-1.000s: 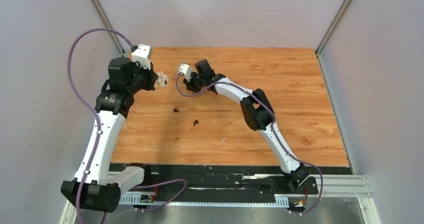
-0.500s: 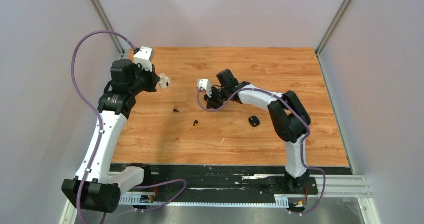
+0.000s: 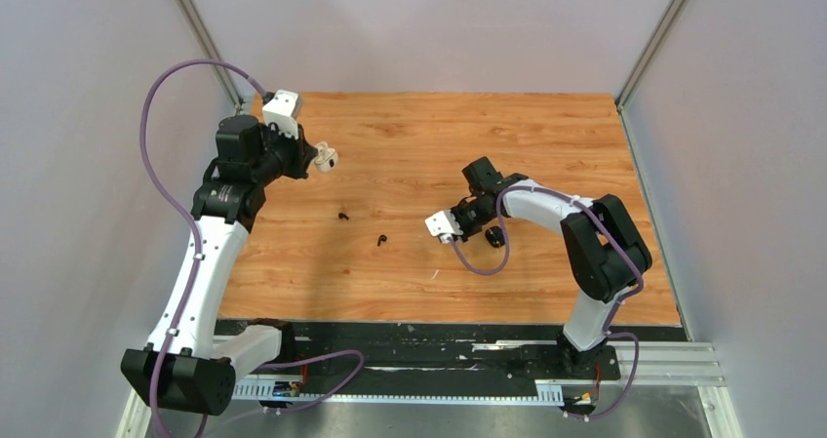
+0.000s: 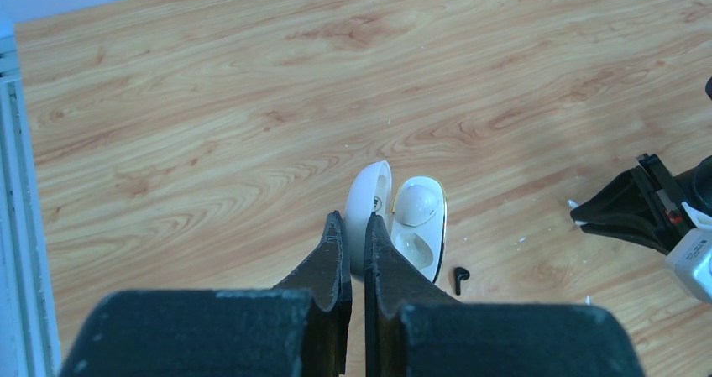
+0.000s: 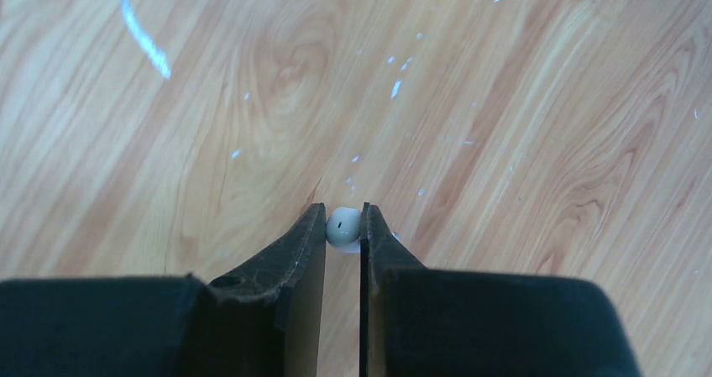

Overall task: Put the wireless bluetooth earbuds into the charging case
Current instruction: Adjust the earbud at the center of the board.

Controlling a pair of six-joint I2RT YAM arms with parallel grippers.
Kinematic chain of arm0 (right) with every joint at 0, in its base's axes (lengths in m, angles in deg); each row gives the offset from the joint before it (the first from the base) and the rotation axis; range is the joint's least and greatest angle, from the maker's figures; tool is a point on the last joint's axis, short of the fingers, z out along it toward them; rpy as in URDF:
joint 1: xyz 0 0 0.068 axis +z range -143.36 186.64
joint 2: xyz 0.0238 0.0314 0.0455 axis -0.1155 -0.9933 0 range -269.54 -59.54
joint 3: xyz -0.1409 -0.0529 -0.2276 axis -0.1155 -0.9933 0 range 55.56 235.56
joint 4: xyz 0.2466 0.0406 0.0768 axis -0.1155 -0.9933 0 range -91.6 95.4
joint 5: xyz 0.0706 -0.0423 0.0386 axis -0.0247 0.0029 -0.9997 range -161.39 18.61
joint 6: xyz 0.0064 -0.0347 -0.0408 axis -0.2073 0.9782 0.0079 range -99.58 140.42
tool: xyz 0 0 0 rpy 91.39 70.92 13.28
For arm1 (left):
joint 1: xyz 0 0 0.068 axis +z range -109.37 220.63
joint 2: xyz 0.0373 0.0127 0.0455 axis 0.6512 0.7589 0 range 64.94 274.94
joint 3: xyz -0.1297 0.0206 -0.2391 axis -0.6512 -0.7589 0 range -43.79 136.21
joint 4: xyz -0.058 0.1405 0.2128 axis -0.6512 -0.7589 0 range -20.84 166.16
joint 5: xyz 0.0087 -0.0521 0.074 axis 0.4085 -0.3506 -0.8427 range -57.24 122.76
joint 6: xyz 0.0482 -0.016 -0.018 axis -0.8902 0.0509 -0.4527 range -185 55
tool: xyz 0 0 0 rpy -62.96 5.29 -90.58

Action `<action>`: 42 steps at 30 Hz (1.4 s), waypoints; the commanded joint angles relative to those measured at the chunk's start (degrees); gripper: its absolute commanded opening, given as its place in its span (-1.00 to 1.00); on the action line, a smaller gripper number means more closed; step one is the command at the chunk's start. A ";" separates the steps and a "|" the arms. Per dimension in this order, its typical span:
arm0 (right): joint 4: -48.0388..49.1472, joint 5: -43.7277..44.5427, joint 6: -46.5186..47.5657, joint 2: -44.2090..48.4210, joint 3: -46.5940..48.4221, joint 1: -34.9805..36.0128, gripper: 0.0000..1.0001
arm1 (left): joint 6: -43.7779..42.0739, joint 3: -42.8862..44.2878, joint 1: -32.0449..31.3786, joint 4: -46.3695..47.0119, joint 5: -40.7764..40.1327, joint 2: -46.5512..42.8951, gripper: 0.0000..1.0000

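A white earbud (image 5: 342, 228) is pinched between the tips of the right end effector (image 5: 343, 219), low over the bench (image 5: 520, 100). The open white charging case (image 4: 417, 226) is clamped by its lid in the left end effector (image 4: 353, 236). The earbud should be carried across, its stem lined up with a socket, and lowered gently while the case is held level.

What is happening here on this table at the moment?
The left claw is shut on an open white charging case at the far left of the table. The right claw pinches a white earbud over the wood. One black earbud, a second black earbud and a black case lie on the table.
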 commanded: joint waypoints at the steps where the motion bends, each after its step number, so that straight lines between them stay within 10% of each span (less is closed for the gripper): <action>1: -9.23 -3.59 22.49 0.50 1.51 -1.24 -0.91 | 1.25 0.33 0.26 2.54 1.70 0.21 -1.00; 12: -15.72 -4.30 36.70 -2.48 2.56 -3.49 -0.76 | 1.85 0.33 0.24 2.54 2.22 0.70 -1.00; 18: -16.60 -5.67 36.11 -0.34 2.89 -5.89 -0.25 | 2.41 0.59 0.26 3.28 2.97 1.54 -1.00; 23: -18.32 -9.94 15.41 5.24 5.66 -6.44 -0.04 | 2.76 0.23 0.26 3.74 3.46 1.63 -1.00; 32: -6.78 7.36 -77.66 4.50 10.11 -4.89 -0.06 | 4.08 0.19 0.21 4.87 3.38 2.93 -1.00; 42: -8.32 19.55 -96.02 -0.19 9.87 -2.02 -0.01 | 4.05 2.14 0.13 4.11 3.68 5.15 -1.00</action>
